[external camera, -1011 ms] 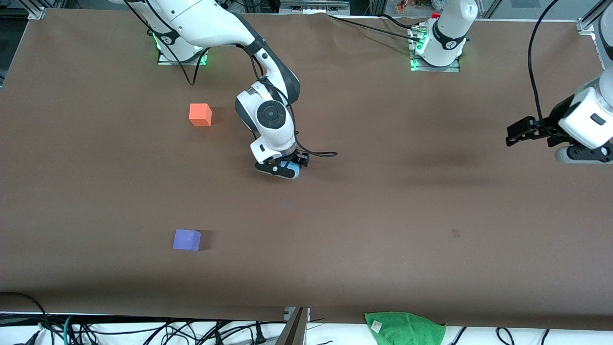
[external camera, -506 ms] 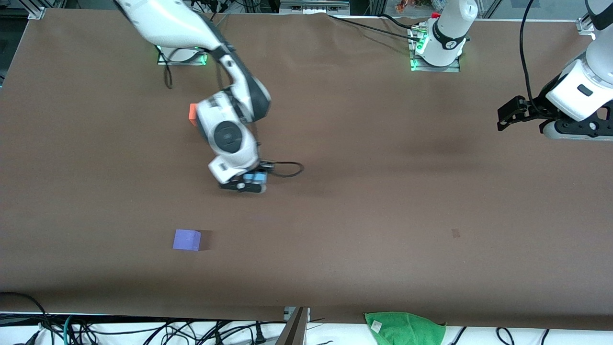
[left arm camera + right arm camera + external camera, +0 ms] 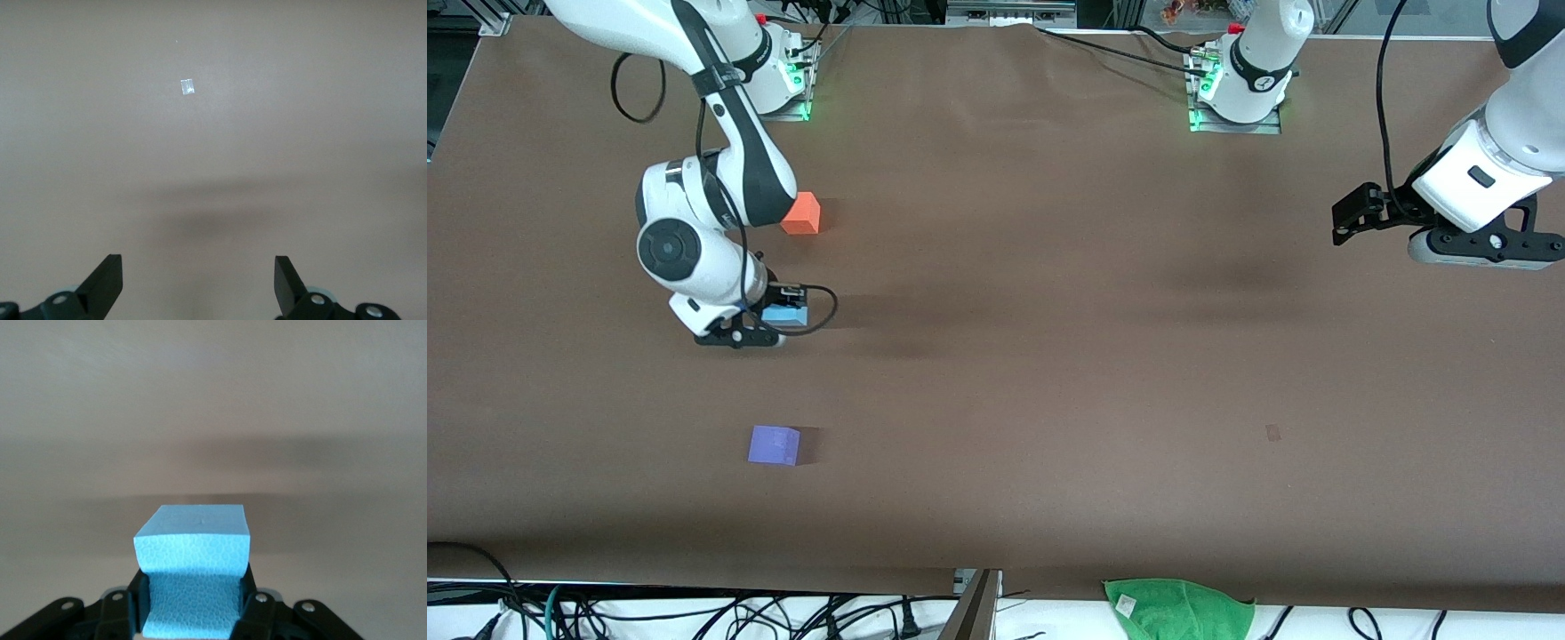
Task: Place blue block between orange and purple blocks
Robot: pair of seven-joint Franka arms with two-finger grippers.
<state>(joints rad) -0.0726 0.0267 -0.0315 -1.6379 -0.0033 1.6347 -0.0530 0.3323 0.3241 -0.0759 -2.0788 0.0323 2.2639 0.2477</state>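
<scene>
Right wrist view: we see the blue block (image 3: 192,577) clamped between the right gripper (image 3: 192,613) fingers (image 3: 137,603), one on each side face. Its top face is lit and its front face pebbled. Below it lies the bare brown table (image 3: 213,400), crossed by a soft shadow band.

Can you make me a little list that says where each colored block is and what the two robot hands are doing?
blue block: held in the right gripper, over the table between the other two blocks
orange block: on the table, farther from the front camera
purple block: on the table, nearer to the front camera
right gripper: shut on the blue block
left gripper: open, holds nothing, waits over the left arm's end of the table
</scene>
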